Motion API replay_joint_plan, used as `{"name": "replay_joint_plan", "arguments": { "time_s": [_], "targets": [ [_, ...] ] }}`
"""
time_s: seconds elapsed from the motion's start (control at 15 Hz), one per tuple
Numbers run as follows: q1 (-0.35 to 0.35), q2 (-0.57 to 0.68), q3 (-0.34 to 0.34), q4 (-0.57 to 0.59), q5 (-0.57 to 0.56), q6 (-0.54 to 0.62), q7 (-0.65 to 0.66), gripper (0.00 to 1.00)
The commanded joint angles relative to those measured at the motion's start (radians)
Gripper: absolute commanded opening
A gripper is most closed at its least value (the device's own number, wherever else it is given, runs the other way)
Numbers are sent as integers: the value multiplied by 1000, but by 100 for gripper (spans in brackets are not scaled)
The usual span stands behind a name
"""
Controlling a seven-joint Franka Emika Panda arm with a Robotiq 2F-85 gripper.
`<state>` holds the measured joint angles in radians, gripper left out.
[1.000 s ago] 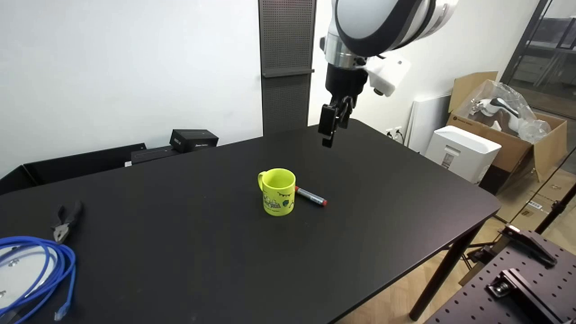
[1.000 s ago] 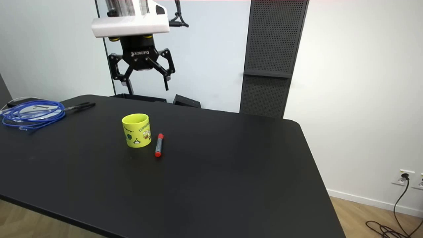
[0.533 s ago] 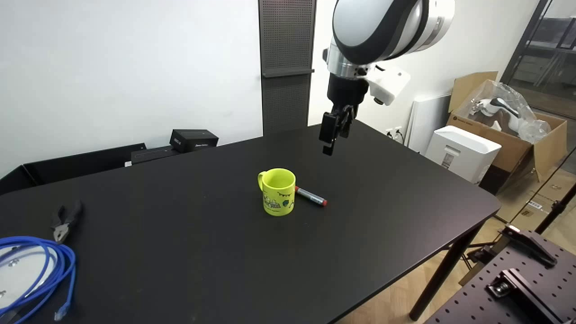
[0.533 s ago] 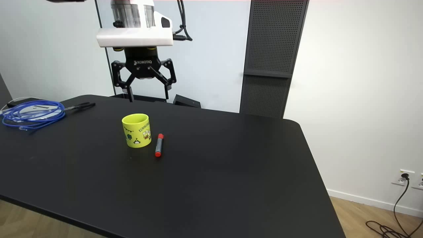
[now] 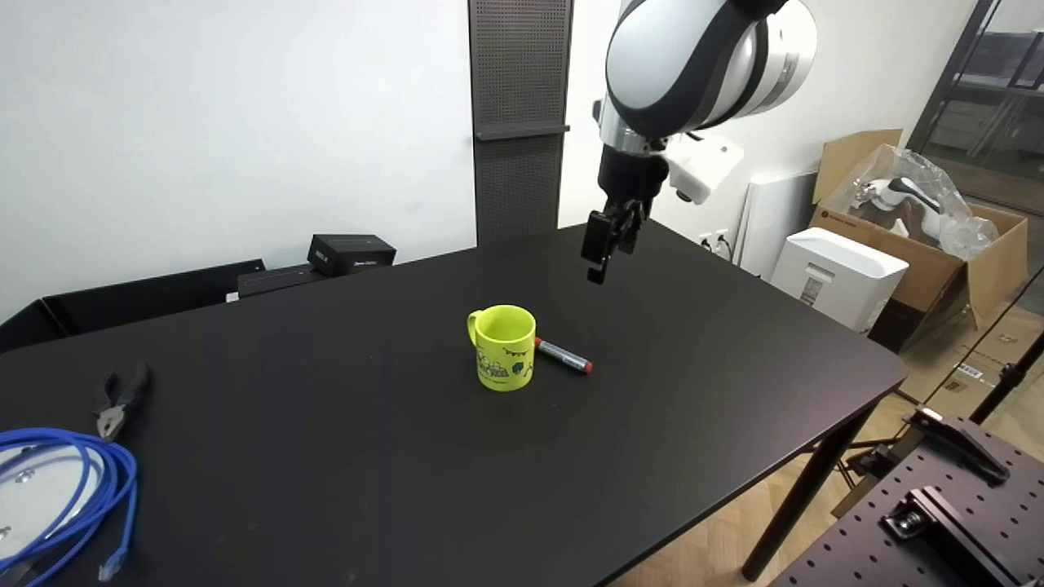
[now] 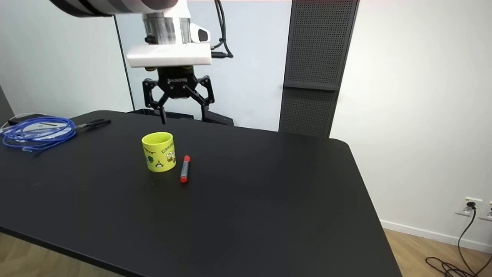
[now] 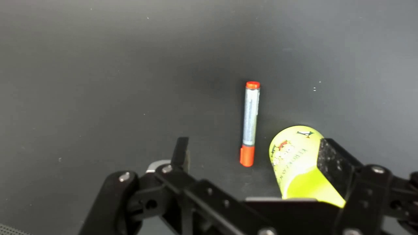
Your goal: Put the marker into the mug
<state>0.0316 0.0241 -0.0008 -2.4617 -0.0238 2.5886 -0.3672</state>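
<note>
The marker (image 5: pixel 564 356) lies flat on the dark table beside the mug. It has a grey body and red ends, and also shows in an exterior view (image 6: pixel 185 169) and in the wrist view (image 7: pixel 250 116). The yellow-green mug (image 5: pixel 504 368) stands upright, a small gap from the marker in an exterior view (image 6: pixel 160 158). In the wrist view the mug (image 7: pixel 287 156) is partly hidden by a finger. My gripper (image 6: pixel 183 118) is open and empty, above the table and apart from both. In the wrist view the marker's red cap lies between the spread fingers (image 7: pixel 254 151).
Pliers (image 5: pixel 121 403) and a coiled blue cable (image 5: pixel 126 481) on a pale plate lie at one end of the table. Black boxes (image 5: pixel 352 254) stand along the wall side. A white bin-like box (image 5: pixel 840 277) and an open carton (image 5: pixel 905 244) stand beyond the table's edge.
My gripper has come down toward the table, and has shifted a little right in one exterior view. Its fingers stay open. The marker and the mug have not moved.
</note>
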Motion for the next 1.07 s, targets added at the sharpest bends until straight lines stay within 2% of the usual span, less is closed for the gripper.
{"name": "replay_joint_plan", "arguments": {
  "time_s": [0.0,0.2,0.47,1.0],
  "targets": [
    [-36,131,-11,77,19,27,8,100],
    [-52,224,-6,137,-13,11,37,100],
    [-37,338,3,238,-54,-23,64,100],
    [-15,473,55,369,-59,-113,50,100]
  ]
}}
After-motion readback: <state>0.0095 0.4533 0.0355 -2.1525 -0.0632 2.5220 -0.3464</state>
